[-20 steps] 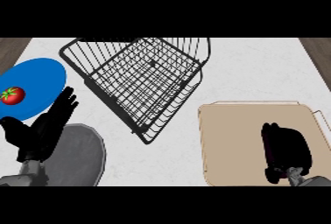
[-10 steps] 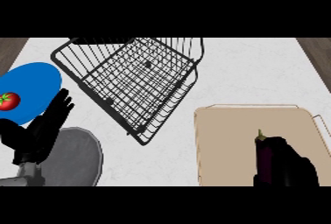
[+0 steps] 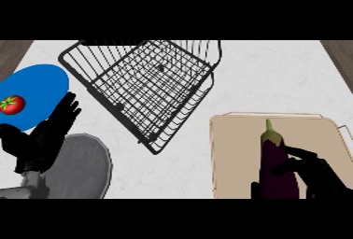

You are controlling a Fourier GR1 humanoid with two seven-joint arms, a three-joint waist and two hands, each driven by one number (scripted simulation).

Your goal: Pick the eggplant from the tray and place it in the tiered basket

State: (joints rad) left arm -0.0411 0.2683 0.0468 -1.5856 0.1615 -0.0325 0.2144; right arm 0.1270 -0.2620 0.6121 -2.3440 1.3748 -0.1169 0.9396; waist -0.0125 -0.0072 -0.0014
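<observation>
At the lower right of the frame the right hand (image 3: pixel 314 175) has its black fingers curled round the lower part of the eggplant (image 3: pixel 277 169), gripping it from the right side. The eggplant is dark purple and stands long in the view, its green cap and stem pointing toward the top of the frame. It sits over the beige tray (image 3: pixel 234 154), which fills the lower right corner; whether it touches the tray's floor or is lifted just clear of it, I cannot tell.

Up and to the left of the tray, in the upper middle of the frame, is the black wire tiered basket (image 3: pixel 148 88), tilted in the view, with nothing in it.

At the lower left the left hand (image 3: pixel 48 135) rests open, fingers straight and pointing up, holding nothing. Just behind its fingertips lies a blue plate (image 3: pixel 38 88) at the left edge, with a red tomato (image 3: pixel 11 104) on it.
</observation>
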